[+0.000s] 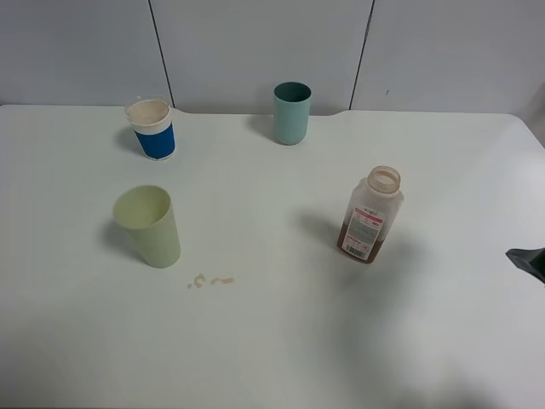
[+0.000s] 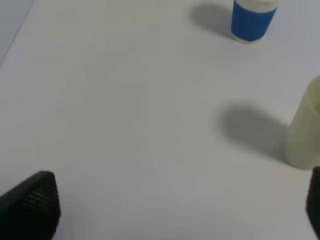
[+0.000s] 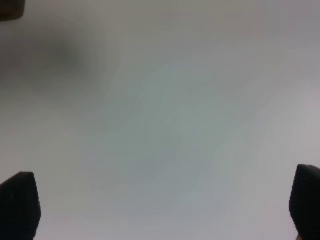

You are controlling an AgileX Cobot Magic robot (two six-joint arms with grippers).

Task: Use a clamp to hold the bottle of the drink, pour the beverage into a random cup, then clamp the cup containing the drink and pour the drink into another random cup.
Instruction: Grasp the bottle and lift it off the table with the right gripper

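Abutting grey wall panels (image 1: 255, 43), the white table (image 1: 272, 349) underlies left gripper (image 2: 177, 200) and right gripper (image 3: 162, 200), both spread.

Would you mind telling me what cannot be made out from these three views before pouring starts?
- Teal cup: interior too shadowed in the high view to show contents.
- Bottle: label print too small in the high view.
- Pale green cup: cut off by the left wrist view's edge.
- Right gripper: only a dark tip inside the high view's edge.
- Left gripper: outside the high view.
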